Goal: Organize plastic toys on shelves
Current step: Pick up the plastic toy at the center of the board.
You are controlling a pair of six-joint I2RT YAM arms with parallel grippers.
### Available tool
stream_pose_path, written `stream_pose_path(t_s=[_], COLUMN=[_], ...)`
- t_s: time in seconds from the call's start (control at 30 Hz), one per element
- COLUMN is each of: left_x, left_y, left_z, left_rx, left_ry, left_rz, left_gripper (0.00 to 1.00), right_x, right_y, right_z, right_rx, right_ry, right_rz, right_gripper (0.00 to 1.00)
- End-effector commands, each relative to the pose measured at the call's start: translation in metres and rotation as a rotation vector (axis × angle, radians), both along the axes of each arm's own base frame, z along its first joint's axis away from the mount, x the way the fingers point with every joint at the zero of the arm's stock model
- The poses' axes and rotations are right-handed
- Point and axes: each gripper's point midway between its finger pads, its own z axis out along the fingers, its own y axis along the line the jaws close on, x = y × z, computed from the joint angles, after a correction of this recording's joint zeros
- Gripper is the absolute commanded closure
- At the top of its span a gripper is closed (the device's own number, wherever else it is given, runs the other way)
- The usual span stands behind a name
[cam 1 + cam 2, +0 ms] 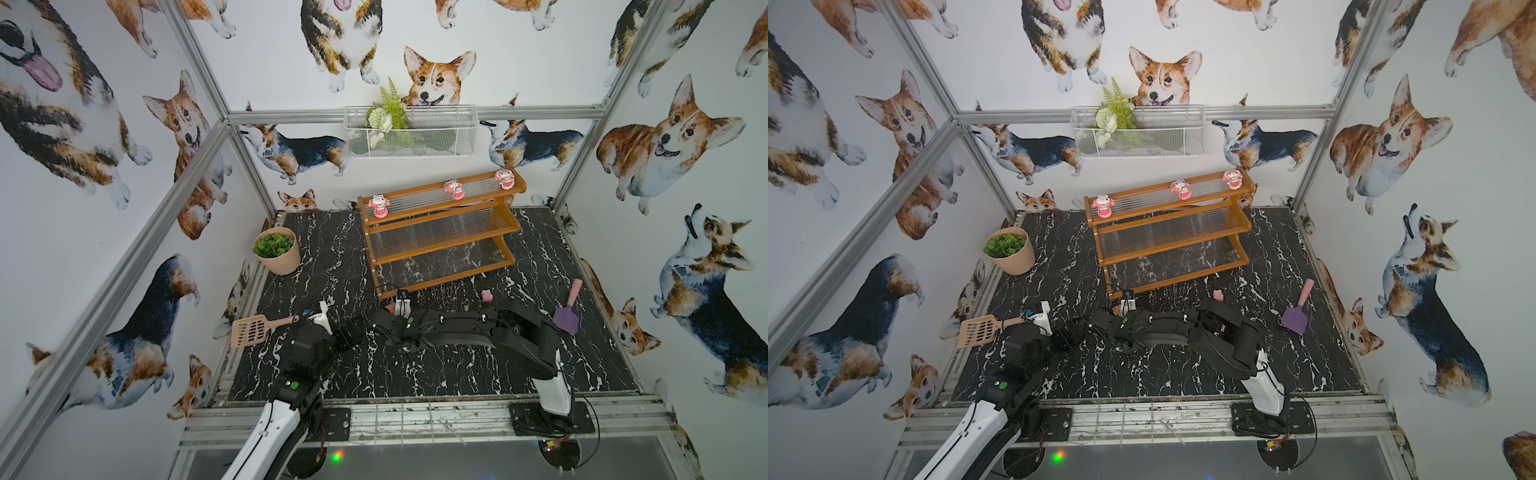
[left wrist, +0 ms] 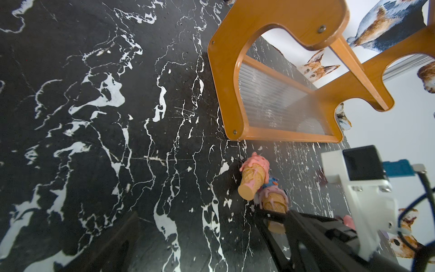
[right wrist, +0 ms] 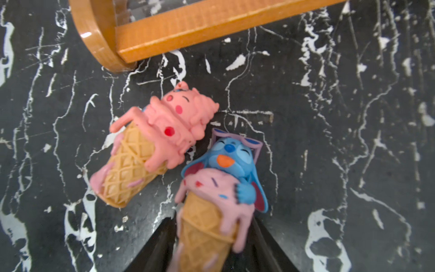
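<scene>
Three pink-and-white dolls stand on the top tier of the orange-brown shelves. Two ice-cream cones lie on the black marble table by the shelves' front left foot. One has a pink topping, the other a blue character. My right gripper is shut on the blue-character cone's tan end; its tip is blurred. A pink blob lies alone in front of the shelves. My left gripper hangs open and empty just left of the cones, and shows in a top view.
A potted plant stands at the table's back left. A beige slotted scoop lies at the left edge and a purple scoop at the right. A white wire basket hangs on the back wall.
</scene>
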Motion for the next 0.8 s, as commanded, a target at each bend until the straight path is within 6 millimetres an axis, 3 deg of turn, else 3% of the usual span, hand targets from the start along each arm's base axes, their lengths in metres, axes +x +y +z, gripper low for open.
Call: stream_pose_path(t_s=[0.0, 0.2, 0.6, 0.77], left_x=[0.001, 0.001, 0.001, -0.001], left_y=[0.000, 0.000, -0.002, -0.012], left_z=[0.002, 0.001, 0.004, 0.011], left_rx=[0.004, 0.003, -0.002, -0.029], left_ry=[-0.011, -0.012, -0.026, -0.055], left_rz=[-0.003, -0.004, -0.017, -0.071], left_gripper=[0.00, 0.00, 0.00, 0.00], right_x=[0.001, 0.005, 0.003, -0.001], right_y=[0.001, -0.011, -0.028, -0.046], right_z=[-0.002, -0.001, 0.009, 0.023], right_rx=[0.023, -0.006, -0.069, -0.089], right_ry=[0.012, -0.007, -0.054, -0.114], right_rz=[0.015, 0.014, 0.140, 0.222], right_gripper=[0.46, 0.54, 0.84, 0.88])
